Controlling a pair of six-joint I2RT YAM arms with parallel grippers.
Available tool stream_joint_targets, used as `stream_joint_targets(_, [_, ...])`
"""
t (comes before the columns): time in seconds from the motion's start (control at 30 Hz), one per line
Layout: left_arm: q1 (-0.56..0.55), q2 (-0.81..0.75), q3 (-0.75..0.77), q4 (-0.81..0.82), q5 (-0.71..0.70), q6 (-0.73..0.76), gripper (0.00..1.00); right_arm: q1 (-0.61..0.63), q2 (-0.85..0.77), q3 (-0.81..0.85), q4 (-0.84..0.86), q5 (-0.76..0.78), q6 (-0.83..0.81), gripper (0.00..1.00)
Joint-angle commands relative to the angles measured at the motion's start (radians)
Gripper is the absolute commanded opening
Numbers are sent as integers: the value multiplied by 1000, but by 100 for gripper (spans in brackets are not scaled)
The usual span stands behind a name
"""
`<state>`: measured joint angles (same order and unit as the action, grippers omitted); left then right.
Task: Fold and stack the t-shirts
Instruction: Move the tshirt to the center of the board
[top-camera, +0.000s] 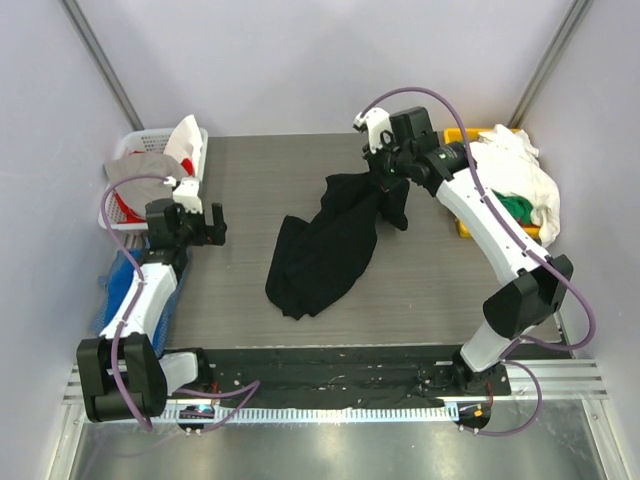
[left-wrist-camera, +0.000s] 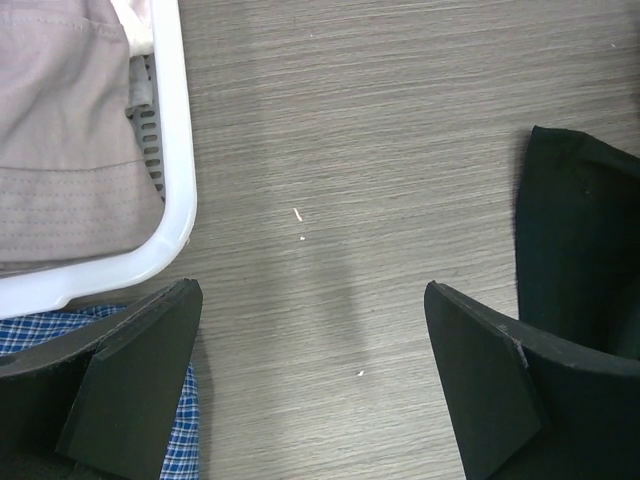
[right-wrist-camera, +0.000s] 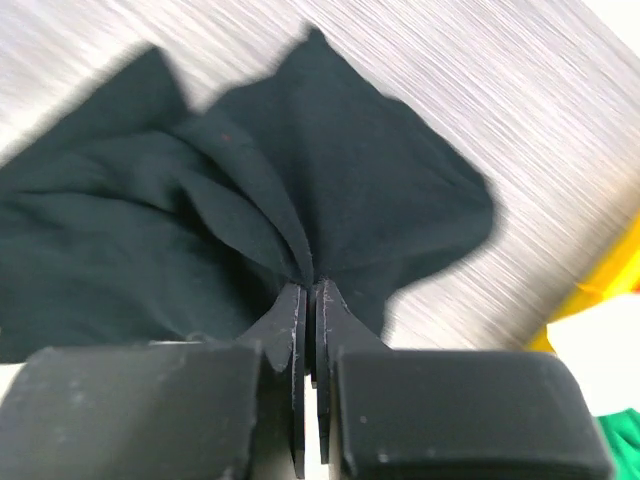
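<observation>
At the far left you see a white basket (top-camera: 196, 150) with a grey cloth (top-camera: 140, 165) inside, and a blue checked cloth (top-camera: 115, 290) lies near it at the table's left edge. Your left arm (top-camera: 140, 295) is folded close to this side. Its left gripper (top-camera: 205, 225) hangs low over the bare table (top-camera: 260, 170), with the jaws wide apart and nothing between the fingers (left-wrist-camera: 140, 370). The basket corner is just beside the left finger.

In the middle of the table is the black t-shirt (top-camera: 325, 245), crumpled and long, running from the near left up to the far right. One edge of it shows beside the left gripper's right finger; whether they touch, you cannot tell.

Your right arm (top-camera: 490, 225) reaches to the far side and bends down over the shirt's far end. The right gripper (top-camera: 385, 175) is closed tight, pinching a gathered fold of the black fabric.

At the far right, a yellow bin (top-camera: 455, 135) carries the white t-shirts (top-camera: 515, 170) and a green t-shirt (top-camera: 518, 207), just behind the right arm.
</observation>
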<state>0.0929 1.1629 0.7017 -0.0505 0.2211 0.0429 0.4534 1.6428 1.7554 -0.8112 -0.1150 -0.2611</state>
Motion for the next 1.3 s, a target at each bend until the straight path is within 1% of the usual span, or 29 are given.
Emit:
stream_joint_targets(0.0, [1,-20,41,9,24,17,100,-1,-18,-78,84,199,-76,1])
stream_joint_targets(0.03, [1,-23,39,6,35,17,100,-1,-21,-100,93,274,-96,1])
stream_joint_targets(0.13, [-1,-28,33,8,55,17,100,-21,-11,-163,136,423,-124,1])
stream_joint_targets(0.33, [-1,-28,24,6,57,25,100,-71,25,-166,153,532,-139,1])
stream_joint_targets(0.37, [1,-28,22,8,54,26,100,-73,41,-165,161,593,-144,1])
stream_joint_targets(0.43, [-1,-31,16,8,52,32,100,-79,63,-155,170,646,-150,1])
stream_joint_targets(0.47, [1,-31,15,8,50,35,100,-84,90,-151,176,713,-152,1])
stream_joint_targets(0.53, [-1,-32,9,11,50,38,100,-87,121,-136,181,765,-153,1])
stream_joint_targets(0.57, [1,-32,5,9,52,40,100,-87,133,-134,181,778,-150,4])
stream_joint_targets(0.6, [-1,-31,5,11,54,40,100,-88,146,-134,178,763,-135,15])
stream_joint_targets(0.63, [1,-31,2,11,54,41,100,-87,149,-132,166,738,-121,22])
stream_joint_targets(0.67, [1,-31,1,12,58,41,100,-87,152,-126,130,676,-106,33])
stream_joint_targets(0.7, [1,-32,-1,11,60,43,100,-84,152,-122,107,629,-74,51])
stream_joint_targets(0.73, [1,-31,-2,11,61,46,100,-81,147,-122,83,586,-61,58])
stream_joint_targets(0.77, [-1,-31,-4,12,63,48,100,-76,143,-126,48,540,-49,62])
stream_joint_targets(0.8, [-1,-32,-5,11,69,49,100,-61,129,-131,29,466,-35,68])
stream_joint_targets(0.9, [1,-34,-7,8,86,51,100,-24,86,-166,-11,362,-17,75])
stream_joint_targets(0.93, [1,-32,-5,6,102,51,100,8,50,-178,-14,297,-7,75])
stream_joint_targets(1.0, [-1,-26,-4,3,119,51,100,53,20,-204,-37,238,-3,75])
stream_joint_targets(1.03, [1,-20,-1,0,132,52,100,98,-1,-212,-45,189,-1,76])
stream_joint_targets(1.13, [-1,6,8,-3,138,63,100,172,-27,-249,-69,153,10,77])
stream_joint_targets(1.2, [1,30,18,-3,127,74,100,226,-60,-304,-54,158,-1,84])
stream_joint_targets(1.27, [1,46,22,-3,116,77,100,248,-80,-350,-37,155,-16,85])
